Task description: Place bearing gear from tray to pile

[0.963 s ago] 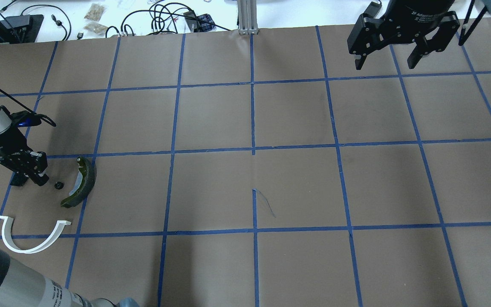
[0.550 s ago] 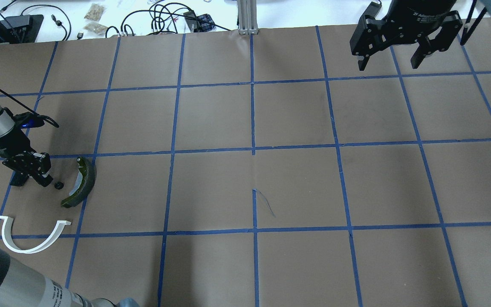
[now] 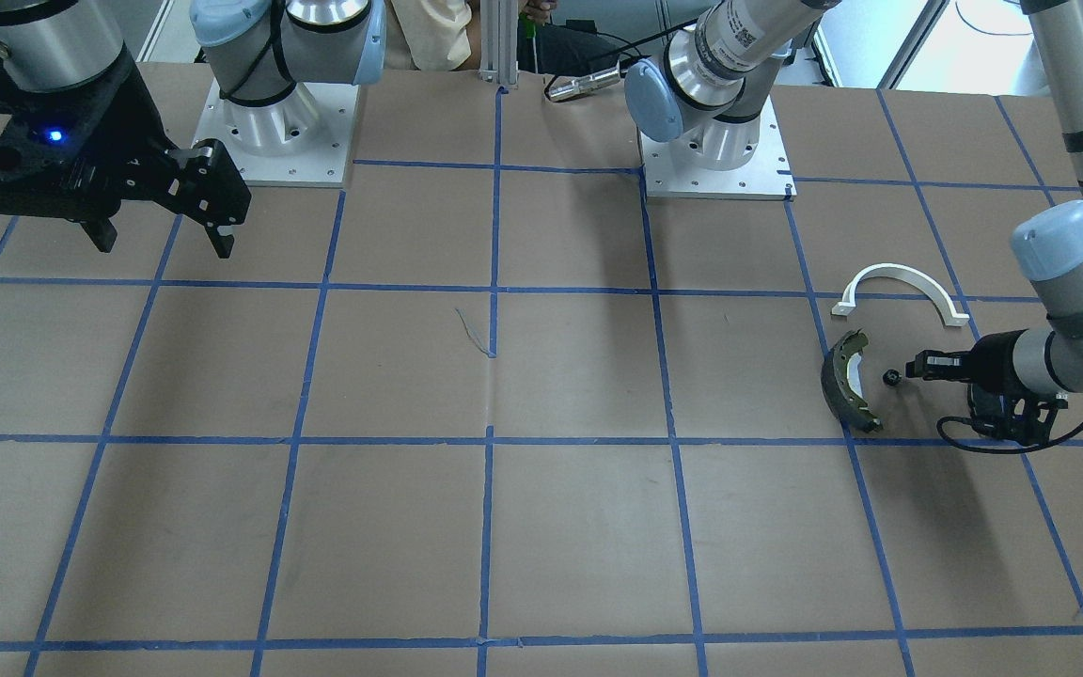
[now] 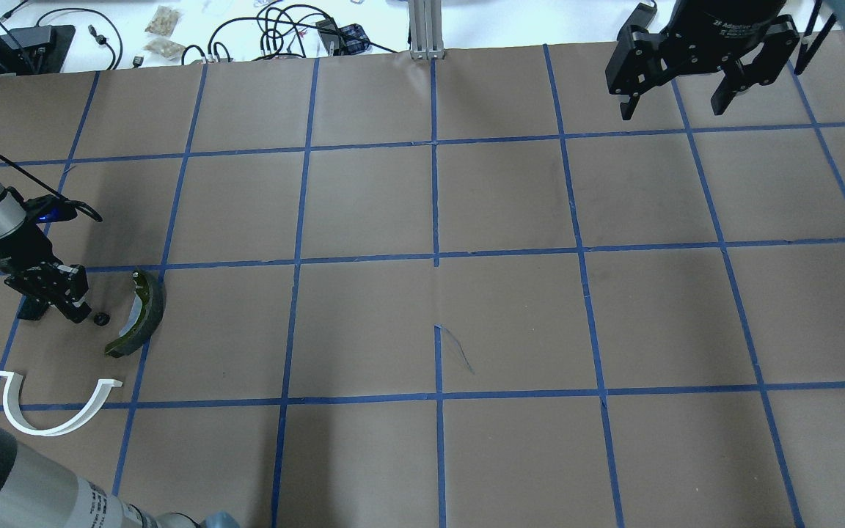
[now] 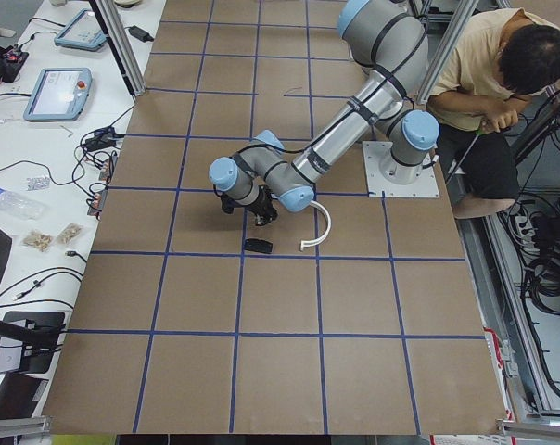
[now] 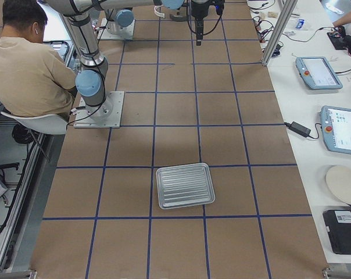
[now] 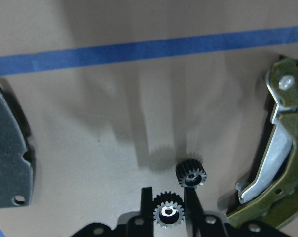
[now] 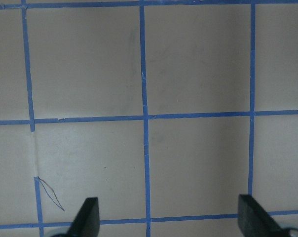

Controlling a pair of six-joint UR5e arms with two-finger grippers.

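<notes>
So my left gripper (image 7: 167, 197) is down low at the left end of the table, in the pile. Its fingers are pulled in narrow, and the bearing gear (image 7: 167, 213) sits right between them, looking pinched on both sides. A second gear (image 7: 191, 174) lies on the brown paper (image 7: 114, 98) just past my right fingertip, with the brake shoe (image 7: 282, 148) right of it. The brake pad (image 7: 8, 163) is off to the left, and the white half-ring (image 3: 894, 271) is nearer me. The tray (image 6: 184, 186) is way over at the right end. My right gripper (image 4: 673, 111) hangs spread wide over the far right.
</notes>
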